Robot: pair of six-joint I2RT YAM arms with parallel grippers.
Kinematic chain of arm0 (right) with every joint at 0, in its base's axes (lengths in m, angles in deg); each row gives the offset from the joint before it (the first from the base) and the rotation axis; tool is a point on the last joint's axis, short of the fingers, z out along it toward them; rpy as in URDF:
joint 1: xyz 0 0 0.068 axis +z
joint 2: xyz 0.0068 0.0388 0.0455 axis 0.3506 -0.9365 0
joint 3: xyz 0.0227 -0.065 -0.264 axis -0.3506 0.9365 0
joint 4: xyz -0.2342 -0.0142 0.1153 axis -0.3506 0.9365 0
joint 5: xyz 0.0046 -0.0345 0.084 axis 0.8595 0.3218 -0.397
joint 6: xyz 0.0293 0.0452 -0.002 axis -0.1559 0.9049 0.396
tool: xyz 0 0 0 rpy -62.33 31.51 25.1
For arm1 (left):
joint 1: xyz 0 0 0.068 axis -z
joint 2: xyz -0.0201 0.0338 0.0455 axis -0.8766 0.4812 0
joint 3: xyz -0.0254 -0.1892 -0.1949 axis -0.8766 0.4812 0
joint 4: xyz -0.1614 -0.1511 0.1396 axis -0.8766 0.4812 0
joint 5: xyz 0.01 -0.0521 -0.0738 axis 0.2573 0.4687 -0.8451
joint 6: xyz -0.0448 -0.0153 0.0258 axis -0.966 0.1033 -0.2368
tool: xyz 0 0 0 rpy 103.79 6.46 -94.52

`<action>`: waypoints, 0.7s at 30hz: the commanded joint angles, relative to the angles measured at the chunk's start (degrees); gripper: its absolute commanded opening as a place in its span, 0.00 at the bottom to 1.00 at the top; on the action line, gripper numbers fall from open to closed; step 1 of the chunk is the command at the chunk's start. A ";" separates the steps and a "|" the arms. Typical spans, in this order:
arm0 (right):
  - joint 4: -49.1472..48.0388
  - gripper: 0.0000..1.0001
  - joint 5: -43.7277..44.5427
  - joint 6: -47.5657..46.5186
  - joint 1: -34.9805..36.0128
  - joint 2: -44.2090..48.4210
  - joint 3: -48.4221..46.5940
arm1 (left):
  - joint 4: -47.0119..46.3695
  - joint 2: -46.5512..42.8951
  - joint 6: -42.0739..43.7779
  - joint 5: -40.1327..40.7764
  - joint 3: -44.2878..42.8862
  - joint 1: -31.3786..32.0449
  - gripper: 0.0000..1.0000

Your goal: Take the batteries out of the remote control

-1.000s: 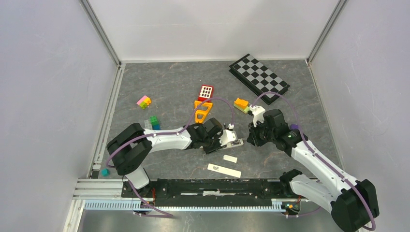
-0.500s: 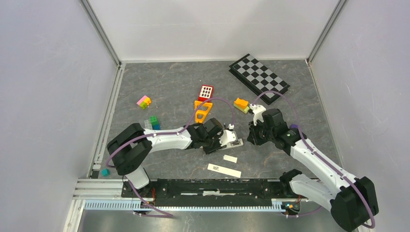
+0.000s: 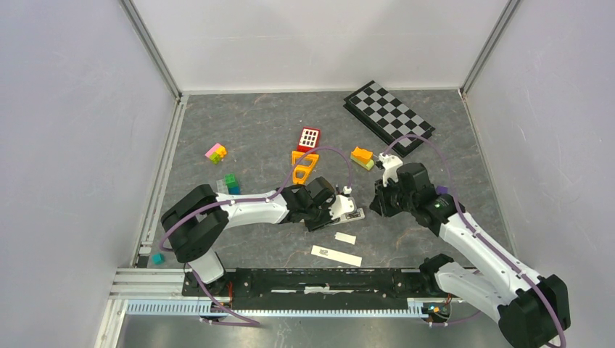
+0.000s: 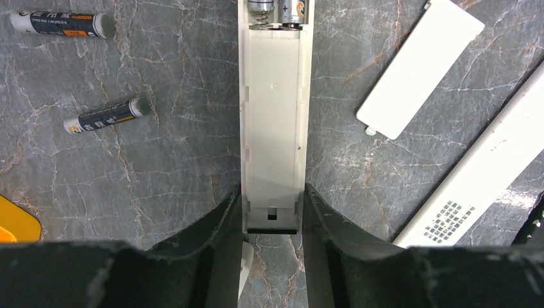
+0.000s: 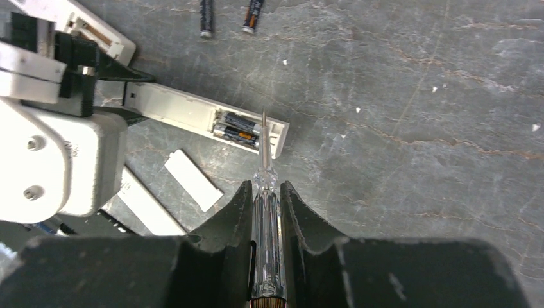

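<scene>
1. My right gripper point(image 5: 266, 187): pinching a clear-handled screwdriver point(image 5: 265, 168), blade forward to serve as a pry.
2. My left gripper point(image 4: 271, 196): clamped across the remote control point(image 4: 274, 115), steadying it with the bay facing up.
3. Two batteries point(image 5: 236, 127): seated in the bay, blade tip at their end, not yet out.
4. Beyond: loose batteries point(image 5: 206, 16) on the table; cover point(image 4: 420, 67) laid aside.

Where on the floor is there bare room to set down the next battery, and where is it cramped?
Bare: the back strip between the pink block and the checkerboard, and the stretch right of the right arm. Crowded: around the remote, with the loose cover, second remote and two loose batteries close by.
</scene>
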 commanded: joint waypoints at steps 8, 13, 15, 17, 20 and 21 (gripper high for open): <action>-0.61 0.00 -6.72 3.36 0.18 3.37 2.11 | 0.09 -0.56 1.65 -0.62 -0.52 0.41 0.05; -0.60 0.00 -6.26 3.70 0.21 2.36 3.28 | 0.43 -0.51 1.65 -0.25 -0.14 0.42 0.05; -0.62 0.00 -6.28 3.46 0.22 2.15 3.70 | 0.72 -0.54 1.62 0.07 -0.20 0.40 0.05; -0.61 0.00 -6.00 3.22 0.27 2.23 4.00 | 0.79 -0.73 1.84 -0.06 -0.23 0.39 0.05; -0.60 0.00 -4.81 2.87 0.23 2.52 4.18 | 0.57 -0.83 1.65 -0.59 -0.26 0.42 0.05; -0.61 0.00 -4.16 2.83 0.22 2.46 4.28 | 0.60 -0.67 1.66 -0.70 -0.38 0.42 0.04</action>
